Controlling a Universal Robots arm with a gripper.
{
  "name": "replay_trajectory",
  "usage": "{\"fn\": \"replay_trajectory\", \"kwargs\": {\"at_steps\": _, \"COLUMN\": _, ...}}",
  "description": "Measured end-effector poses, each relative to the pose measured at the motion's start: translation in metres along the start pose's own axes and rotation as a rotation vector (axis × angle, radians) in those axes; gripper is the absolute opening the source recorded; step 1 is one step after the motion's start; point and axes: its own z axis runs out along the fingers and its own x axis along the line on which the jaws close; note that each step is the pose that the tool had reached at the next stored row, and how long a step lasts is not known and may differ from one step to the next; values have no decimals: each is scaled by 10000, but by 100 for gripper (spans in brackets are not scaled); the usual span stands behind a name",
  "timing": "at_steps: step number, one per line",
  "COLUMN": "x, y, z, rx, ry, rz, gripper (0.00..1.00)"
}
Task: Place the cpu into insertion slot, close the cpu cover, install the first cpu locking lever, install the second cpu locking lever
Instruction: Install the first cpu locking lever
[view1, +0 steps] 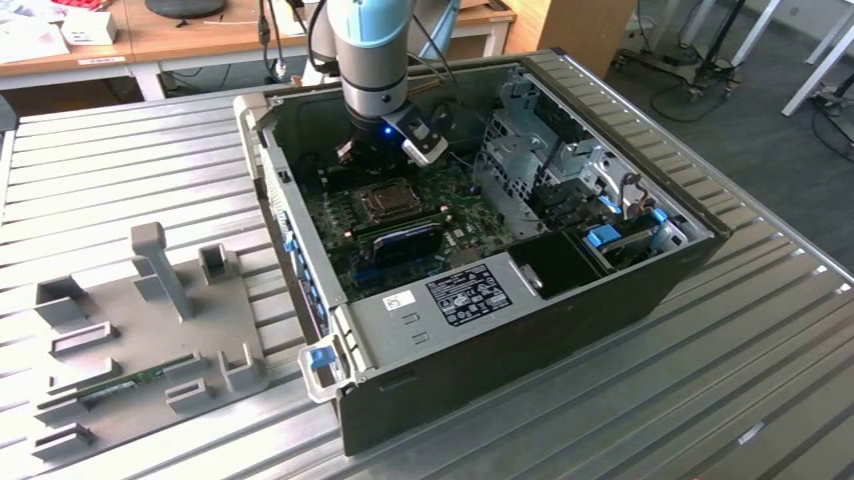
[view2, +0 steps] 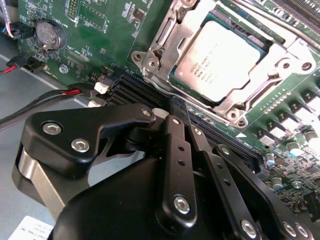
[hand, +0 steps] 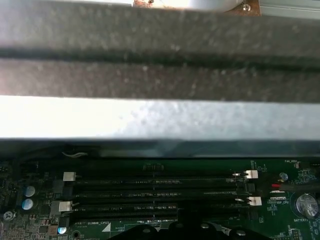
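You see faint print on the cpu (view2: 220, 57) and on a black label (view1: 467, 293) inside the case (view1: 534, 350). None of it is legible.

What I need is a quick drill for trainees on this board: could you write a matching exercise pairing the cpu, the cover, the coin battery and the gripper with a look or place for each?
Things:
1. cpu
2. cover
3. battery
4. gripper

Descriptions:
A. black, tips at the memory slots
B. round silver disc
C. grey square seated inside a metal window
D. silver frame with a square window, lying flat

Pairs: 1-C, 2-D, 3-B, 4-A
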Motion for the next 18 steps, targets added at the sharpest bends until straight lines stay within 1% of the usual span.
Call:
{"fn": "replay_trajectory", "kwargs": {"at_steps": 11, "x": 0, "y": 0, "z": 3, "rx": -1, "ry": -1, "rz": 1, "gripper": 10}}
{"fn": "replay_trajectory", "kwargs": {"at_steps": 18, "x": -4, "y": 5, "z": -21, "rx": -31, "ry": -2, "rz": 6, "gripper": 10}}
